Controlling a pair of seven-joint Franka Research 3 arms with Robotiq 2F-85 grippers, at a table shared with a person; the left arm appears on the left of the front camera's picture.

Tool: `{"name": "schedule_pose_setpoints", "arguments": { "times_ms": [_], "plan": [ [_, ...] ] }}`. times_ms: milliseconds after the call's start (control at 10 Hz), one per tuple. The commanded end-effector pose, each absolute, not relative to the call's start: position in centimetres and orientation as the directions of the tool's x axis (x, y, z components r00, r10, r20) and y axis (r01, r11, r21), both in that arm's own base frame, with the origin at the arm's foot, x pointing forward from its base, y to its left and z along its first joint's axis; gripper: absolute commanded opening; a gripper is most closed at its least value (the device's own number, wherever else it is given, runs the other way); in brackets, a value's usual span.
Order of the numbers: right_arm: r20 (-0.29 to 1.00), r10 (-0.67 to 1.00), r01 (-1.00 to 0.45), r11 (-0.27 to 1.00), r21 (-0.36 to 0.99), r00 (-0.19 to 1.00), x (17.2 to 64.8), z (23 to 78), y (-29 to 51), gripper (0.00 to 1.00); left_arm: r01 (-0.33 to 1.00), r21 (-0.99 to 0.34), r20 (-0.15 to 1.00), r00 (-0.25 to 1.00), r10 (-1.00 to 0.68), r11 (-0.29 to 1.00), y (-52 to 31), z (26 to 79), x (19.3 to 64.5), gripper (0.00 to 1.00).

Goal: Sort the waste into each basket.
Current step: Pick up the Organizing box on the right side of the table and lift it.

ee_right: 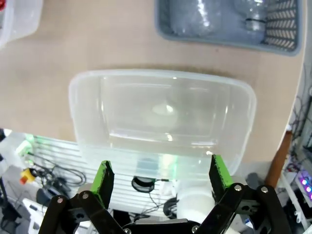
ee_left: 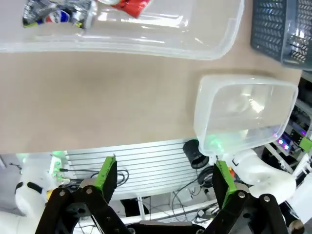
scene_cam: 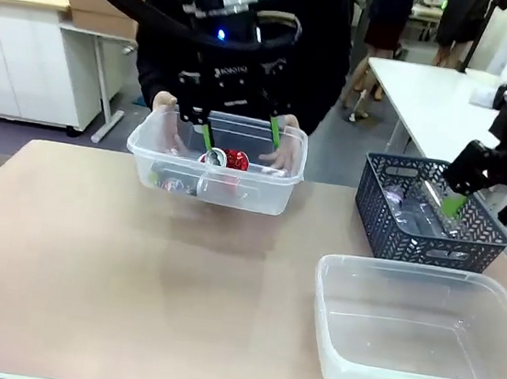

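**A:** Any writing you can read?

**B:** White "ROBOTIQ" lettering on the body of the left gripper [scene_cam: 240, 137]. One crushed silver can [ee_left: 58, 13] carries blue, red and yellow-green print, too crumpled to read. The bottle labels are too small to make out.

**A:** What about the surface and the room?

**B:** The table [scene_cam: 133, 267] has a plain tan top. Behind it are white cabinets [scene_cam: 10, 58], a cardboard box [scene_cam: 100, 4], a white table [scene_cam: 422, 99] and a grey floor.

**A:** What are the counts?

**B:** There are two clear tubs and one dark grey lattice basket [scene_cam: 414, 242]. The tub with the cans [scene_cam: 148, 144] sits at the middle of the table's far edge, and a person's hand [scene_cam: 164, 102] grips each end of it. Inside it are one red can [scene_cam: 236, 160] and one silver one that I can make out. The empty clear tub [scene_cam: 392, 265] fills the near right corner. The basket stands just behind it at the right edge and holds clear bottles [ee_right: 256, 17]; it looks like two.

**A:** And the claws?

**B:** The left one hangs high on the near side of the tub with the cans, its green-padded fingers spread wide with nothing between them. The right gripper [scene_cam: 461, 192] hovers above the basket with its jaws also apart and empty. In its wrist view the right gripper [ee_right: 161, 168] looks down on the empty clear tub [ee_right: 78, 97].
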State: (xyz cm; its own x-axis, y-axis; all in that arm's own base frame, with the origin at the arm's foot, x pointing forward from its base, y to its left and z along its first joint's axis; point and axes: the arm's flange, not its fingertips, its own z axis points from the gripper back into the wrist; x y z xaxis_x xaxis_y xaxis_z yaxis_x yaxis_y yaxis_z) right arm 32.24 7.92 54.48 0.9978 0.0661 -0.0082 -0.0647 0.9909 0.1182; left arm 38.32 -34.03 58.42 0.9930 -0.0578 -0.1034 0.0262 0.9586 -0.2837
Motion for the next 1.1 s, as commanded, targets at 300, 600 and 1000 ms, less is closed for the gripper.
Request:
{"name": "schedule_pose_setpoints", "arguments": {
  "times_ms": [300,600,1000],
  "plan": [
    [0.072,0.028,-0.031,0.999,0.041,0.997,25.7,49.7,-2.6,1.00,-0.220,-0.218,-0.152,0.970,0.189,0.951,-42.9,48.5,33.0,1.00],
    [0.060,-0.082,0.080,0.997,0.023,0.995,26.2,46.3,-6.8,1.00,-0.186,-0.185,-0.092,0.981,0.171,0.965,-50.3,43.1,33.5,1.00],
    [0.043,-0.113,0.111,0.992,0.053,0.993,26.9,49.3,-7.5,1.00,-0.156,-0.188,-0.153,0.980,0.128,0.970,-50.3,41.4,32.0,1.00]
  ]
}}
